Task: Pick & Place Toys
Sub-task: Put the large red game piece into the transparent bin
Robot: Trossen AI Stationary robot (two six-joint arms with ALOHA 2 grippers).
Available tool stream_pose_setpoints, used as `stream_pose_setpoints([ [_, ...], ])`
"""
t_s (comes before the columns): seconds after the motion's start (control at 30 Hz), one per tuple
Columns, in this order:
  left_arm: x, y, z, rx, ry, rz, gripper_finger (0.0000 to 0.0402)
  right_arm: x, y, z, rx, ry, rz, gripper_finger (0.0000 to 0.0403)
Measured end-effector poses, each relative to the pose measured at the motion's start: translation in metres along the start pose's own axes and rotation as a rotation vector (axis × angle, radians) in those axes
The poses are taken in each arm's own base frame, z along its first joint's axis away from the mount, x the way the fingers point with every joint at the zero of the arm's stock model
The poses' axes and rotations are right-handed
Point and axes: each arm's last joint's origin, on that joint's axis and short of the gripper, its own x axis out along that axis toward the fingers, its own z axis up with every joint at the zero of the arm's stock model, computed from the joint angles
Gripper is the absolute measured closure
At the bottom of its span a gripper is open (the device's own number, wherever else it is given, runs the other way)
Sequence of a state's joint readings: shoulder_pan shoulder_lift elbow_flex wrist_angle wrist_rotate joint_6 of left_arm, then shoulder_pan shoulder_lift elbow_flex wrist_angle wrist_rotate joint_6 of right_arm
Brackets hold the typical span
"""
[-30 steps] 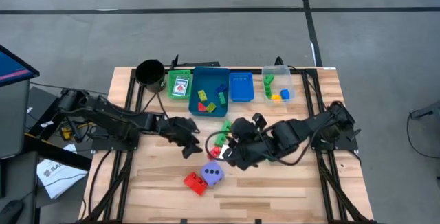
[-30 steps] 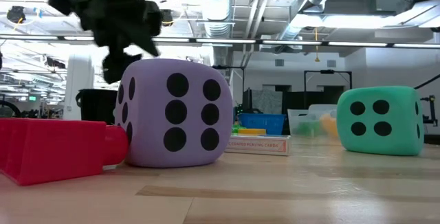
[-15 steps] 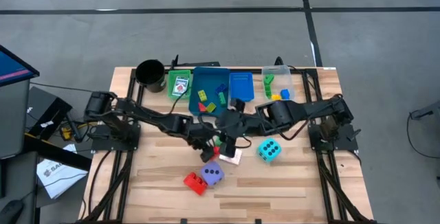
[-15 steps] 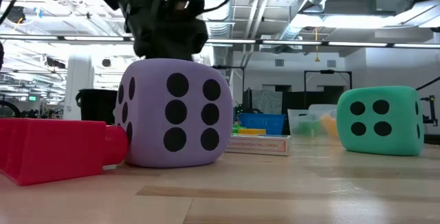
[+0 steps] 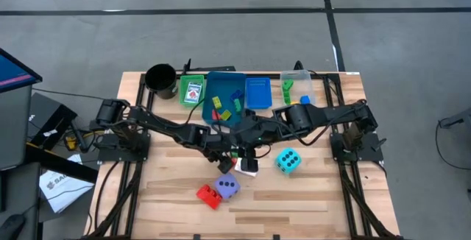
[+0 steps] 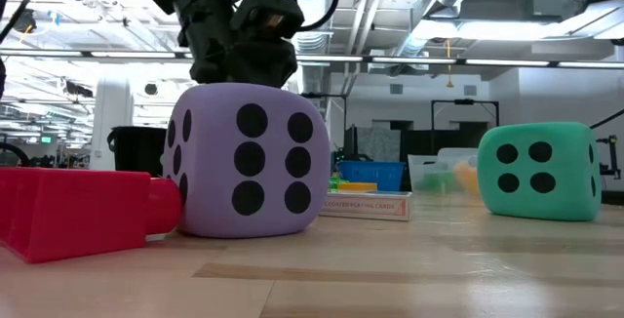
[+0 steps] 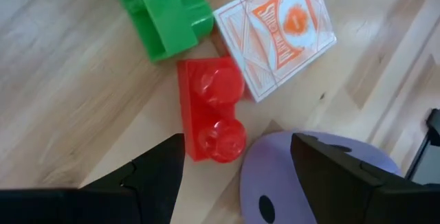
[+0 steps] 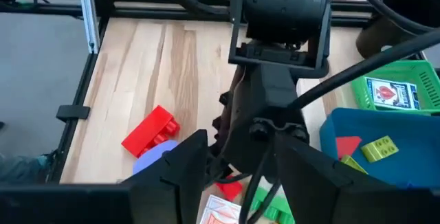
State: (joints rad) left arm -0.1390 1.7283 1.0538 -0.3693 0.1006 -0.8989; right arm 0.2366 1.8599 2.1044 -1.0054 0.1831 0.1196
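Both arms meet over the middle of the table. The left gripper (image 7: pixel 234 176) hangs above a small red brick (image 7: pixel 210 110), and its fingers are spread wide with nothing between them. Next to the red brick lie a green brick (image 7: pixel 165 14) and a white card box with orange print (image 7: pixel 275 31), which touches the red brick. The purple dice (image 5: pixel 229 186) sits just beside them, with a bigger red brick (image 5: pixel 209 194) touching it. The right gripper (image 8: pixel 237 183) is partly open and looks empty, though the left arm hides much of that view, so it is hard to be sure. The teal dice (image 5: pixel 288 160) sits apart on the right. More bricks lie in the blue tray (image 5: pixel 213 85) and the clear tray (image 5: pixel 307 85).
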Motion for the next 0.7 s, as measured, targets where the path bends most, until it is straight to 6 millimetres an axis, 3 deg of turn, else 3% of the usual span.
stream_pose_setpoints([
  [0.5,0.001,0.002,0.002,0.014,-0.083,0.058,0.0143,0.002,-0.009,0.004,0.017,-0.027,-0.012,0.0237],
  [0.7,0.015,0.004,0.001,0.045,-0.063,0.070,0.0143,0.002,-0.011,0.006,0.031,-0.046,-0.014,0.0237],
])
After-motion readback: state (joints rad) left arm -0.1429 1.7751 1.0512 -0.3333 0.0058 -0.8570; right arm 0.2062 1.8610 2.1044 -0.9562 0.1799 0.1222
